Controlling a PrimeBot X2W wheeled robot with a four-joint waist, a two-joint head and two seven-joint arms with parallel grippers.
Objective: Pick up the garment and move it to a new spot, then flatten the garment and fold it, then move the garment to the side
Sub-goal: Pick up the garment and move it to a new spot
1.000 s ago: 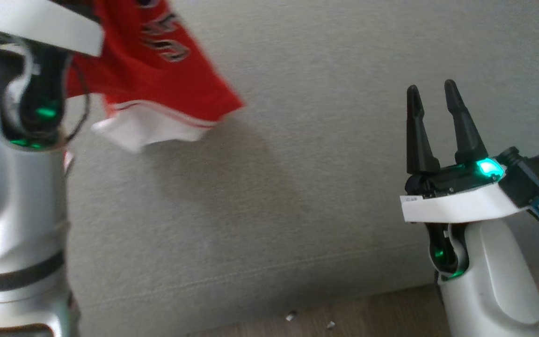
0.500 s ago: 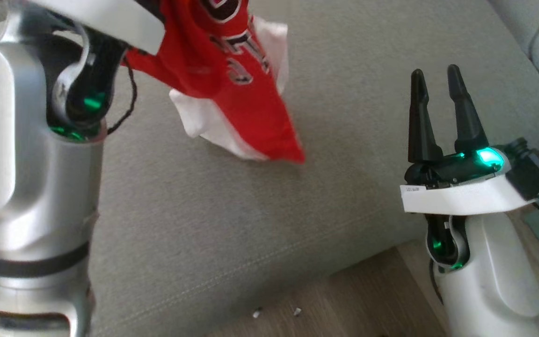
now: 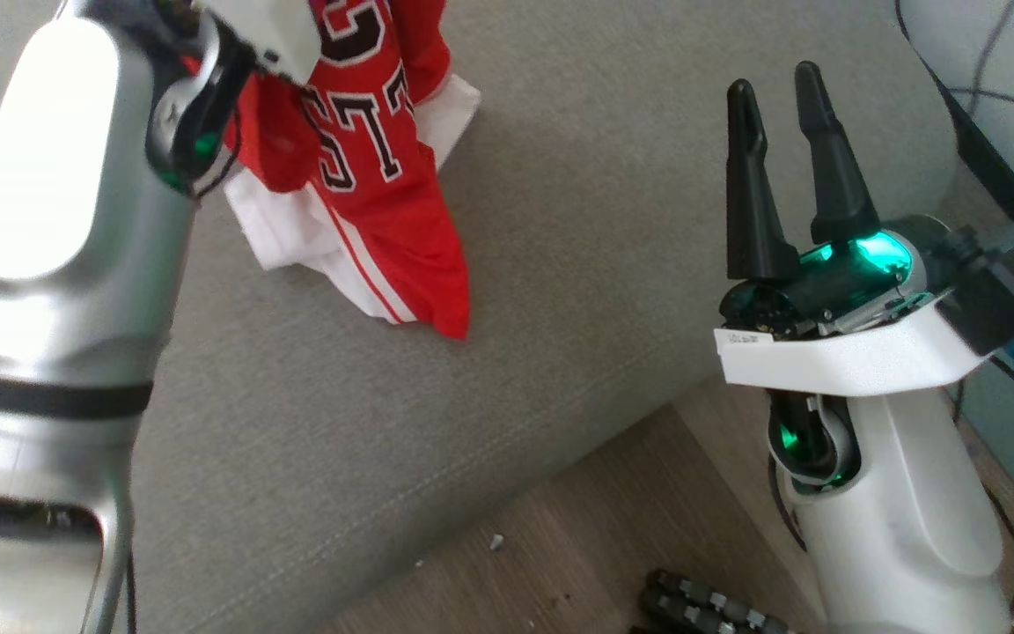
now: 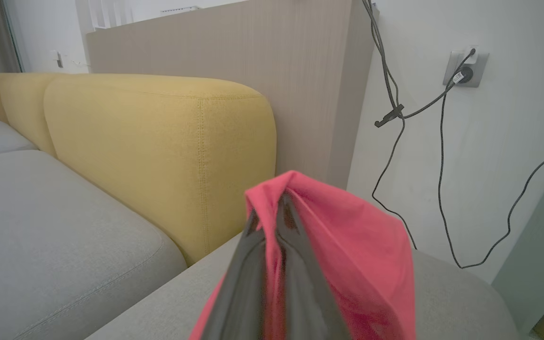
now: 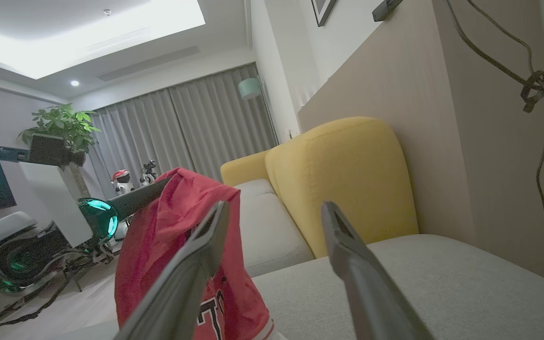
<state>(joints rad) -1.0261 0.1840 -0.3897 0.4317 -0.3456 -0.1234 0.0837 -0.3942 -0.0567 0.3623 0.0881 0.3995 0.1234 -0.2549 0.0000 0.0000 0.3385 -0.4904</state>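
left gripper (image 4: pixel 269 210): fingers pressed together, clamped on a bunch of the garment (image 3: pixel 384 194), cloth pinched between the tips and spilling over the right side of the fingers in left wrist view. garment = red jersey w/ white trim + black/white lettering, partly legible, can't read the whole word. it hangs down from the l. gripper above the grey seat cushion (image 3: pixel 560 264), over the cushion's far-left part in head view. white lining bunched behind the red panel. lower red corner is down close to the cushion surface; touching or just above, can't tell.

right gripper (image 3: pixel 773 81): fingers apart, nothing between them, tips pointing up the head view. it sits above the cushion's near right corner, well apart from the garment. r. wrist view looks across the cushion top, w/ the garment hanging over the cushion's left side and the l. gripper's dark finger going into the top of the cloth.

silver l. forearm (image 3: pixel 49 264) rises at the cushion's left side in head view, covering that part of it.

yellow backrest (image 4: pixel 158 141) stands along the cushion's back edge. wood panel (image 4: pixel 253 56) behind the cushion, past the backrest. wall socket (image 4: pixel 465 68) and loose cables (image 4: pixel 442 151) on the wall beyond the cushion's end. wood floor (image 3: pixel 577 528) below the cushion's front edge, couple of small crumbs on it. dark ribbed object (image 3: pixel 701 608) on the floor near the cushion's front corner, can't tell what.
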